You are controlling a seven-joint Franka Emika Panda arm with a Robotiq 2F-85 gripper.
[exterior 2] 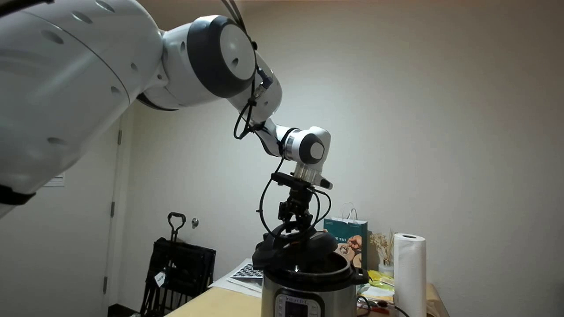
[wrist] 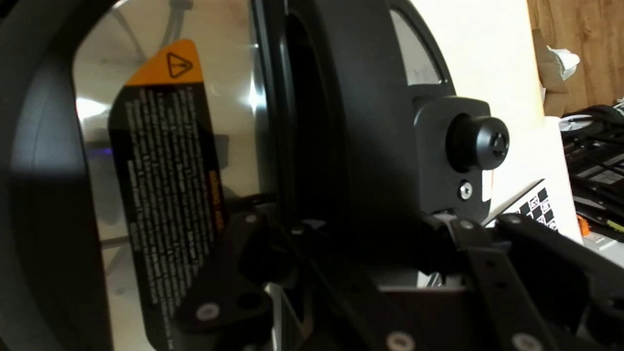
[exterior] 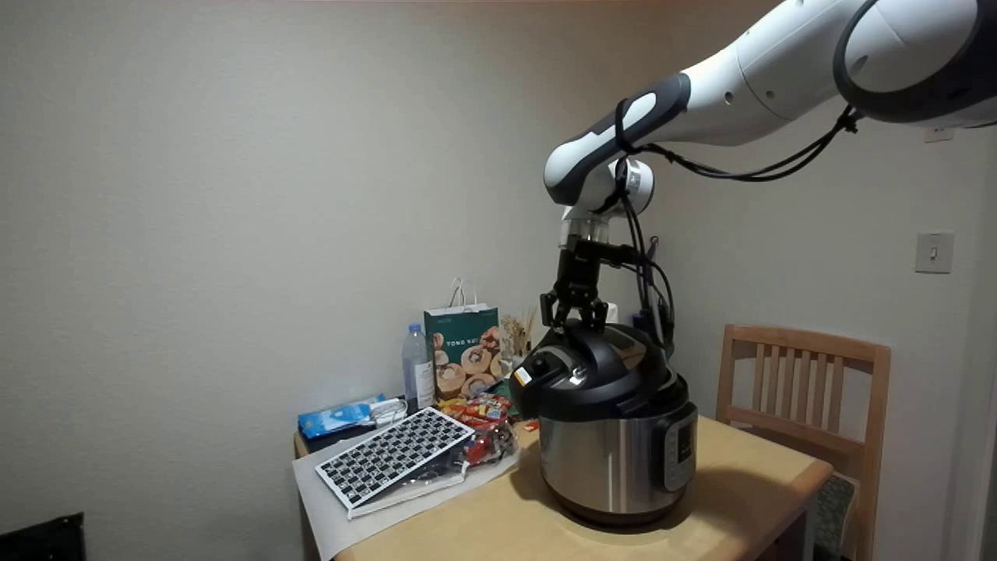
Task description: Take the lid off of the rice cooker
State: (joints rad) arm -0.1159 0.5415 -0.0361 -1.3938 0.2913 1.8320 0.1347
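The end effector [exterior: 578, 322] is clamped on the handle [wrist: 363, 112] of the lid [exterior: 596, 375] directly below it, the handle's long axis crosswise to the closing direction. The lid leans off-centre over the rice cooker [exterior: 600, 467], baring part of its rim [exterior 2: 326, 277]; a lift clear probably follows. The cooker stands on the table [exterior: 483, 518], near a checkered board [exterior: 396, 457]; beyond are a wooden chair [exterior: 806, 340] and the wall [exterior: 234, 195].

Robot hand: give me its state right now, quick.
Hand: closed, holding the lid by its handle.
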